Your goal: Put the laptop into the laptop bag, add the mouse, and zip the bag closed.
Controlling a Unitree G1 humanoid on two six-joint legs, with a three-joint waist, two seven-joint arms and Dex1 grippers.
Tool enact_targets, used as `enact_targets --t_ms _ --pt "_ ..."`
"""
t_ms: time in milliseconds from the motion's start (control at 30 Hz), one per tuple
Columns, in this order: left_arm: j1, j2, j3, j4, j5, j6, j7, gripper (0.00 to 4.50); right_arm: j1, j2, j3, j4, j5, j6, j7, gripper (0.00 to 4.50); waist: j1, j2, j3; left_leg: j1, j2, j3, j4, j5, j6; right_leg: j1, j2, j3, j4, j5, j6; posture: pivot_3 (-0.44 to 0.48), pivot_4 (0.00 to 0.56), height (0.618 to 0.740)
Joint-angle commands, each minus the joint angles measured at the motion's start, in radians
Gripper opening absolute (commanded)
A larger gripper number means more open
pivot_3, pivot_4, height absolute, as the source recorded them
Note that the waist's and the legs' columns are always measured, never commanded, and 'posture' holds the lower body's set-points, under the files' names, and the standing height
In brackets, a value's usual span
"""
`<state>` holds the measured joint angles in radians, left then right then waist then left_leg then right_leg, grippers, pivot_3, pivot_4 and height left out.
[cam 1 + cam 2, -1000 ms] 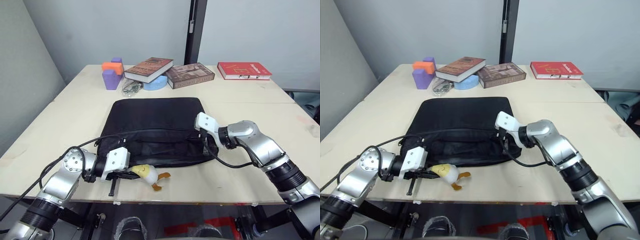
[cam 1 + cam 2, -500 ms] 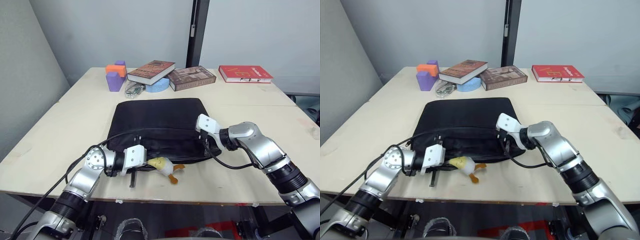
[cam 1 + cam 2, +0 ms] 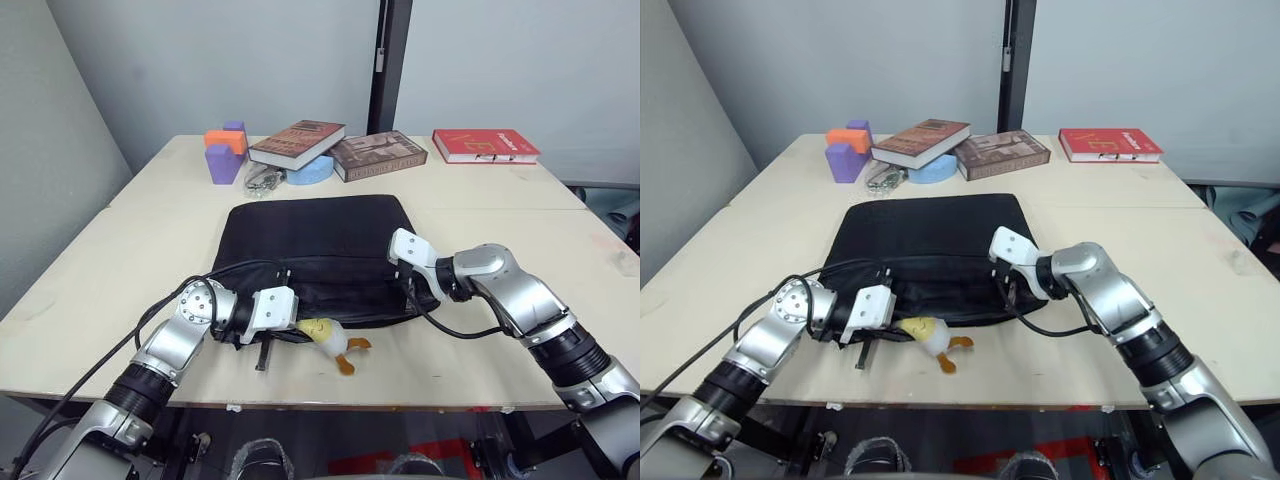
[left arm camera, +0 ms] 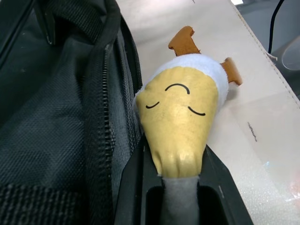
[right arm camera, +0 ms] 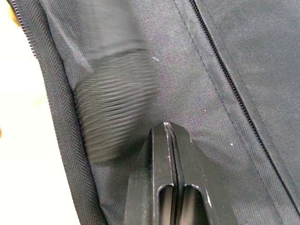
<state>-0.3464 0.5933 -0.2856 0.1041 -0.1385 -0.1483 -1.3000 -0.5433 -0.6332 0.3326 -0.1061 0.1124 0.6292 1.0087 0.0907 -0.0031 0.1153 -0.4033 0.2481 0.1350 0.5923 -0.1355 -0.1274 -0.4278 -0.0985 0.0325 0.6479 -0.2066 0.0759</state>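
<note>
Now, label by label:
Laptop bag [image 3: 320, 245]: lies flat mid-table, contents hidden.
Left gripper [image 4: 180, 180]: jaws clamped on a yellow-and-white plush toy [image 4: 180, 117] at the bag's near edge.
Right gripper [image 5: 169, 136]: jaws pressed together on the bag's black fabric, nothing visibly between them.
Table [image 3: 130, 250]: pale wood; three books [image 3: 380, 153], purple and orange blocks [image 3: 224, 152] along the far edge.
Room: grey walls, a dark vertical post.

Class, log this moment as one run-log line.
left hand: shut on yellow-and-white plush toy | right hand: shut, on black fabric laptop bag
</note>
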Motion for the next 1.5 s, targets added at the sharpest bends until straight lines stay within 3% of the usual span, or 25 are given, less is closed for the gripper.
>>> enact_targets --t_ms 33,233,367,833,1133,1333,1467,1500 --pt "0.023 0.017 0.009 -0.145 -0.086 0.079 -0.029 0.02 0.003 0.001 0.032 0.023 -0.013 0.008 0.013 0.0 -0.001 0.0 0.0 0.0 0.0 0.0 0.0 0.0 0.0 0.0 0.0 0.0 0.0 0.0 0.0 0.0 0.15 0.725" --pt "0.032 0.09 0.017 -0.2 -0.071 0.084 -0.053 0.02 -0.006 0.001 0.031 0.034 -0.017 0.001 0.02 0.0 -0.003 0.0 0.0 -0.001 0.0 0.003 -0.002 0.0 0.0 -0.004 0.0 0.002 -0.001 0.0 0.0 0.0 0.15 0.725" --pt "0.02 0.081 0.023 -0.223 -0.07 0.05 -0.025 0.02 -0.008 0.002 0.03 0.04 -0.018 -0.005 0.022 0.0 -0.008 0.0 0.0 -0.001 0.0 0.006 -0.003 0.0 0.0 -0.006 0.0 0.005 -0.001 0.0 0.0 0.0 0.15 0.725" --pt "-0.158 -0.11 -0.096 -0.051 -0.027 0.026 -0.031 0.02 -0.01 0.013 0.033 0.047 -0.023 -0.006 0.021 0.0 -0.011 0.0 0.0 -0.001 0.0 0.008 -0.004 0.0 0.0 -0.007 0.001 0.007 -0.002 0.0 0.0 0.0 0.15 0.725" --pt "-0.257 -0.165 -0.139 0.057 -0.062 0.14 -0.157 0.02 -0.021 0.014 0.032 0.06 -0.026 -0.009 0.021 0.0 -0.011 -0.001 0.001 -0.001 0.0 0.009 -0.005 0.0 0.0 -0.007 0.001 0.008 -0.002 0.0 0.0 0.0 0.15 0.725" --pt "-0.29 -0.253 -0.103 0.112 -0.103 0.166 -0.141 0.02 -0.027 0.019 0.034 0.065 -0.027 -0.01 0.021 0.0 -0.01 -0.001 0.001 -0.001 0.0 0.009 -0.004 0.0 0.0 -0.007 0.001 0.008 -0.002 0.0 0.0 0.0 0.15 0.725" --pt "-0.252 -0.251 -0.098 0.08 -0.106 0.205 -0.125 0.02 -0.02 0.019 0.033 0.058 -0.026 -0.006 0.019 0.0 -0.013 -0.001 0.001 -0.001 0.0 0.009 -0.006 0.0 0.0 -0.007 0.001 0.008 -0.002 0.0 0.0 0.0 0.15 0.725" --pt "-0.242 -0.241 -0.096 0.073 -0.109 0.219 -0.125 0.47 -0.017 0.018 0.032 0.057 -0.026 -0.007 0.018 0.0 -0.013 -0.001 0.001 -0.001 0.0 0.009 -0.006 0.0 0.0 -0.007 0.001 0.008 -0.002 0.0 0.0 0.0 0.15 0.725"
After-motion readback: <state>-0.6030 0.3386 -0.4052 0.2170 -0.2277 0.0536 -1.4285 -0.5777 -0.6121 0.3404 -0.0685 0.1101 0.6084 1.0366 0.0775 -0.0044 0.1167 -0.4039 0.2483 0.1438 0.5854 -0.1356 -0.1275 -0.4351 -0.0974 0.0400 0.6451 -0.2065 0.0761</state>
